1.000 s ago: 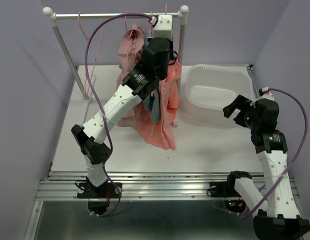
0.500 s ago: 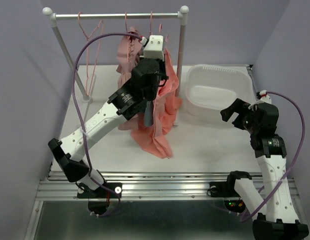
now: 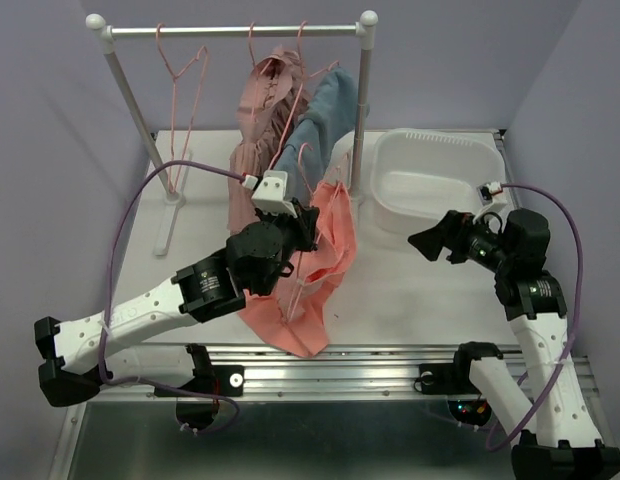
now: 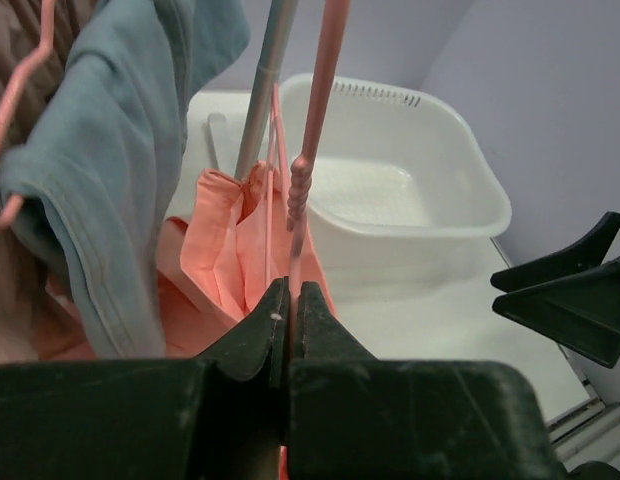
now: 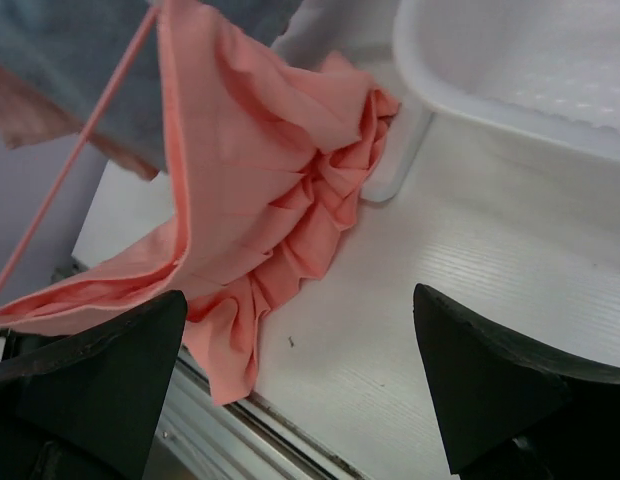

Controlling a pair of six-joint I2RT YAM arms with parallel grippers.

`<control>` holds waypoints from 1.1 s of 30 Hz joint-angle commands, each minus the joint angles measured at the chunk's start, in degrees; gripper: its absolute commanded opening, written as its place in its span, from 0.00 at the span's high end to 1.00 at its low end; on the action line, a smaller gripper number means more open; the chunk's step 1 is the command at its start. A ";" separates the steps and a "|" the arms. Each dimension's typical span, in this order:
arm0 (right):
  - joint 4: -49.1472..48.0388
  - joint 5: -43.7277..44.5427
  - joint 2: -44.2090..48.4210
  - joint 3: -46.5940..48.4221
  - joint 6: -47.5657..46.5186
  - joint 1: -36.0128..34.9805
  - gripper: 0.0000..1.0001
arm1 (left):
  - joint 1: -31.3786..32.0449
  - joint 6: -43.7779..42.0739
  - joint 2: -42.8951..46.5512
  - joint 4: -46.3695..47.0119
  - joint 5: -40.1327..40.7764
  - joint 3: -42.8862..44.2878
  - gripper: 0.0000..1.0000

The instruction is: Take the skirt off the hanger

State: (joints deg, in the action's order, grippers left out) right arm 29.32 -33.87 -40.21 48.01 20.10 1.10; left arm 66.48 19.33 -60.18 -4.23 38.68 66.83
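Note:
The salmon-pink skirt (image 3: 328,250) hangs on a thin pink hanger (image 3: 302,165) that is off the rail and held low over the table. My left gripper (image 3: 306,218) is shut on the hanger's wire neck (image 4: 315,110), just above the skirt's bunched waist (image 4: 225,250). The skirt's hem trails to the table's front edge (image 5: 260,200). My right gripper (image 3: 435,240) is open and empty to the right of the skirt, apart from it, its jaws wide (image 5: 300,390) over bare table.
The rack's rail (image 3: 230,30) and right post (image 3: 362,130) stand behind. On it hang a dusty-pink garment (image 3: 260,130), a blue garment (image 3: 328,105) and an empty pink hanger (image 3: 185,90). A white tub (image 3: 430,180) sits at the back right.
My left arm has drawn back and down toward the near edge, carrying the hanger and skirt off the rail. My right gripper has swung left toward the skirt.

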 commanded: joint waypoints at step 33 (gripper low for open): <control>-29.85 2.58 -13.85 -3.80 -19.48 -54.54 0.00 | -5.22 11.34 -3.89 9.50 7.03 -4.34 1.00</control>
State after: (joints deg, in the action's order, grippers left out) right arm 6.04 -30.50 -57.45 43.90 2.74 -53.34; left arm 61.73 29.67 -66.67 1.08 44.99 63.02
